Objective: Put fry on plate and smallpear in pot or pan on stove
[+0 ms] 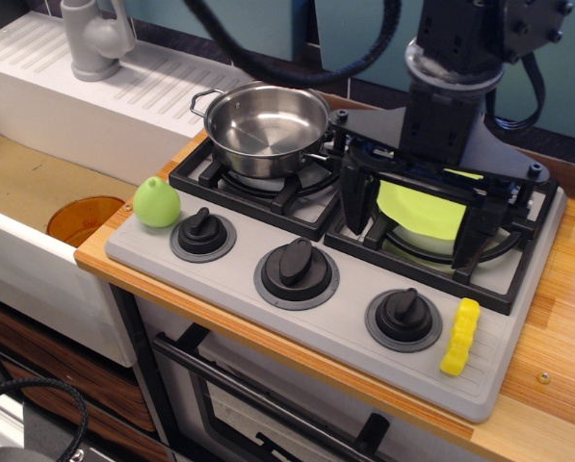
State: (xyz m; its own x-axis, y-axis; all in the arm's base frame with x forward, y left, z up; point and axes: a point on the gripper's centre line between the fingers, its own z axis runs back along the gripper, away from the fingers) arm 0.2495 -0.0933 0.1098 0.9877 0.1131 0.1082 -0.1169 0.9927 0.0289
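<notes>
Closest to the camera, the fry (460,337) lies on the grey front panel of the stove (268,322), at its right end, just beside the rightmost of the three black knobs (404,317) and lengthwise toward the burners. Along the same panel, at the far left corner, the smallpear (157,202) sits upright, just beside the left knob and close to the stove's edge, clear of the grates. Further back, over the right burner, the gripper (417,231) hangs low with its black fingers (356,197) spread wide apart, one on each side of the plate (422,212); whether the fingers touch the plate cannot be told. Only part of the lime-green plate shows, resting on the right grate under the arm's body. On the left burner behind stands the steel pot (266,128), upright, with nothing in it. Beyond the stove's left side sits a white sink (94,106) with a grey tap (94,38)
</notes>
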